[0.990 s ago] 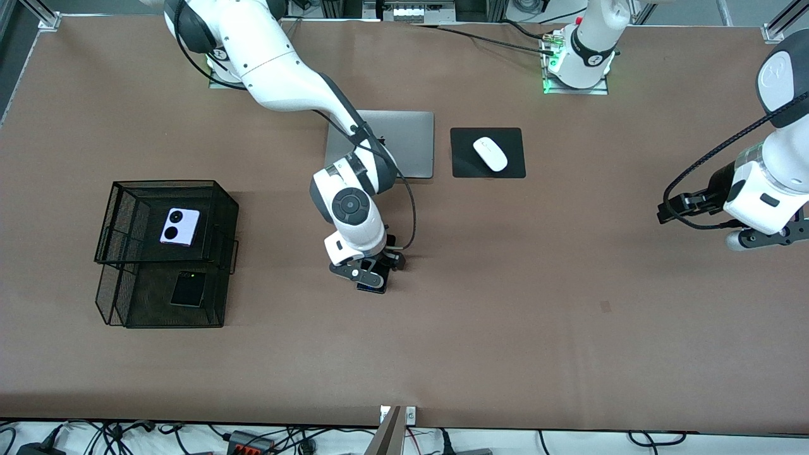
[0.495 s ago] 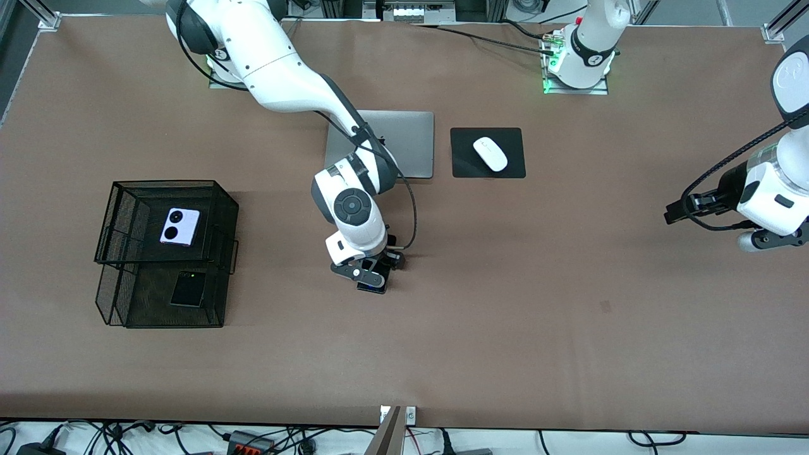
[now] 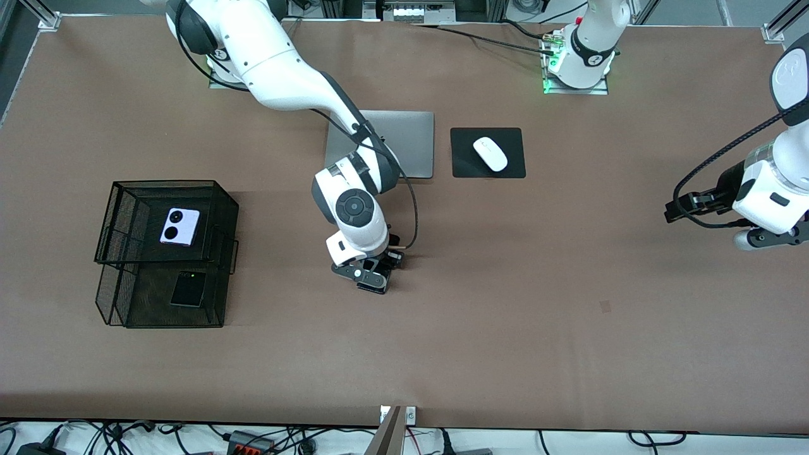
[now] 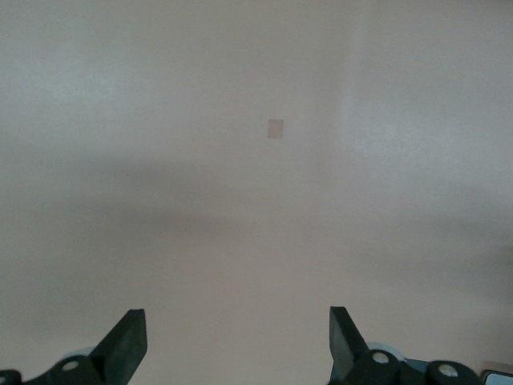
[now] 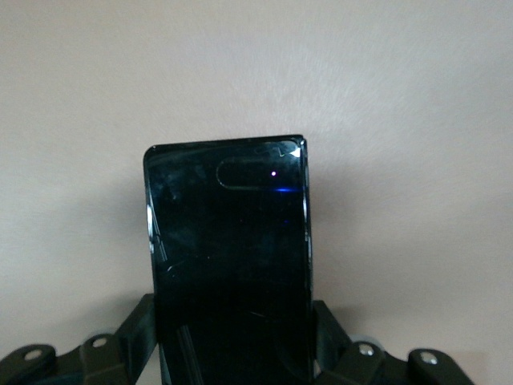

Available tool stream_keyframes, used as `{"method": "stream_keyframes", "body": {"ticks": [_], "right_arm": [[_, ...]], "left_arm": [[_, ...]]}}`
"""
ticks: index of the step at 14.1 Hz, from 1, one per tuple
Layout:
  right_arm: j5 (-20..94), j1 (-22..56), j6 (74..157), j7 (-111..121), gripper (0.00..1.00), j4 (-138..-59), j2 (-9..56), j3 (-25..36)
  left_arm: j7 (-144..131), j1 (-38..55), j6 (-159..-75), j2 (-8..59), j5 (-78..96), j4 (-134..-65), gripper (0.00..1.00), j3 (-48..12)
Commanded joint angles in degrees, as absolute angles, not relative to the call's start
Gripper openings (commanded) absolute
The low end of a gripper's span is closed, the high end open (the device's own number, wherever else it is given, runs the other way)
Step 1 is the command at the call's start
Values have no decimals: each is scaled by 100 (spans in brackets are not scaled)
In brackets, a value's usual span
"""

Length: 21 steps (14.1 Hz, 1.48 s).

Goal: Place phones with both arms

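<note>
A long black slab phone [image 5: 228, 241] is at the middle of the table, and my right gripper [image 5: 231, 314] is shut on its long sides. From the front, the right gripper [image 3: 373, 277] points down, with the phone's end [image 3: 374, 288] showing under it. A pale-lilac flip phone [image 3: 179, 227] lies on the upper tier of a black mesh rack [image 3: 109, 297]. A black flip phone [image 3: 188, 289] lies in the lower tier. My left gripper [image 3: 670, 212] hangs open over bare table at the left arm's end. Nothing is between its fingers [image 4: 128, 337].
A closed silver laptop [image 3: 407, 142] lies farther from the front camera than the right gripper, partly under the right arm. Beside it a white mouse [image 3: 490, 153] rests on a black pad [image 3: 464, 167]. A small darker patch [image 3: 605, 306] marks the brown tabletop.
My right gripper's fingers have closed on the slab phone. The left arm has drifted a little toward its own end of the table and stays open.
</note>
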State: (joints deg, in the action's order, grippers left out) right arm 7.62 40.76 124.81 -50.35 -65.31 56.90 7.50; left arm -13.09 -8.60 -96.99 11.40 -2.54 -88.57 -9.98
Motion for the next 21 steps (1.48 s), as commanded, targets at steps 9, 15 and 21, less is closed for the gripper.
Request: {"method": "stream_keyframes", "body": {"ticks": [9,15,21], "right_arm": [[677,2322,10741,-1262,27,-8594,3060,1080],[642,1512,10398,324,27,-9491,2040,1343],[519,1248,9589,703,27,-9553,2021,1968]], "left_arm": [[-1441,-255,-9685,826,-167,-9123,100,-290],[-1441,149,-9774,589,-18,-9466,100,123],[-1433,141,-9835,326,-18,-9940,100,123]]}}
